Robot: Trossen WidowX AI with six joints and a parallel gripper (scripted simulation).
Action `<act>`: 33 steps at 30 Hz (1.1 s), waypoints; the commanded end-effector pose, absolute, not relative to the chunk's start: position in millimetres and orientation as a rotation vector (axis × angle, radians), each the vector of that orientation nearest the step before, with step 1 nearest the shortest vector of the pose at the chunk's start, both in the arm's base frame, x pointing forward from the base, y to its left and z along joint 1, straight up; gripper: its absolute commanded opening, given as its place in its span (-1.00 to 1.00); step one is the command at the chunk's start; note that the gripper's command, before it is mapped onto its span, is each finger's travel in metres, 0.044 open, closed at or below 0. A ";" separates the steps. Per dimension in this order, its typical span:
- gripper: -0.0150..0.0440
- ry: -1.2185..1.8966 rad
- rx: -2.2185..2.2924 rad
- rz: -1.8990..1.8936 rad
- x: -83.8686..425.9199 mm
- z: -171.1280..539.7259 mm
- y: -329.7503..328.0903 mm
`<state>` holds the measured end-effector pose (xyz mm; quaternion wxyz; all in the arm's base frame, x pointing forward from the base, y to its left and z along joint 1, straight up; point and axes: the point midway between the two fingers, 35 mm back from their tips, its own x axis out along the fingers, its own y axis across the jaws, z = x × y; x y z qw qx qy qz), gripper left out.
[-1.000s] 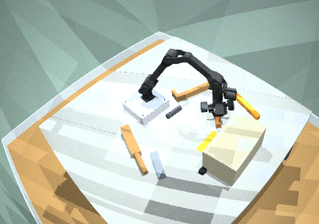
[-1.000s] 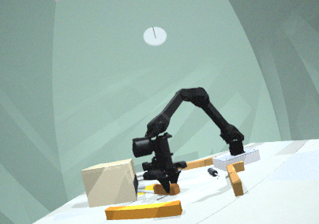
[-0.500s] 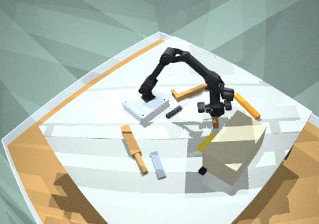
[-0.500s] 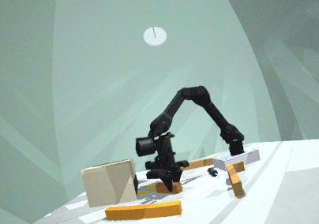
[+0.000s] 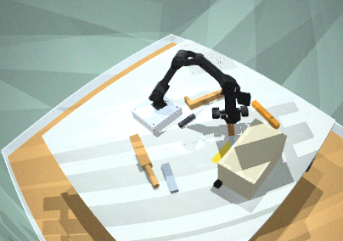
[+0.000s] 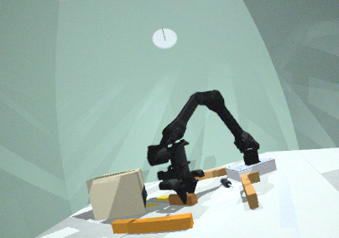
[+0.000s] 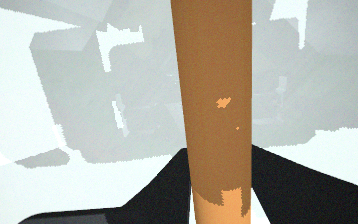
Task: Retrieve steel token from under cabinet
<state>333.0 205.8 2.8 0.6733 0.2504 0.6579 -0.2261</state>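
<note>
Matt beige cabinet (image 5: 244, 159) (image 6: 119, 194), apparently smooth.

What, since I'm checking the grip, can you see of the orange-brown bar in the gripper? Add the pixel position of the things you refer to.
The orange-brown bar (image 5: 231, 130) (image 6: 175, 199) (image 7: 215, 65) is long, straight-sided and smooth, plain in colour, mostly shaded with small brighter patches. Its material is uncertain. The black gripper (image 5: 233, 121) (image 6: 186, 202) (image 7: 214, 152) is shut on it, a finger on either side. It sits low in front of the beige box-shaped cabinet (image 5: 255, 170) (image 6: 117, 197); table contact is unclear.
</note>
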 end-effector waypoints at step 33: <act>-0.49 1.485 0.562 -0.510 283.8 1.0 250.6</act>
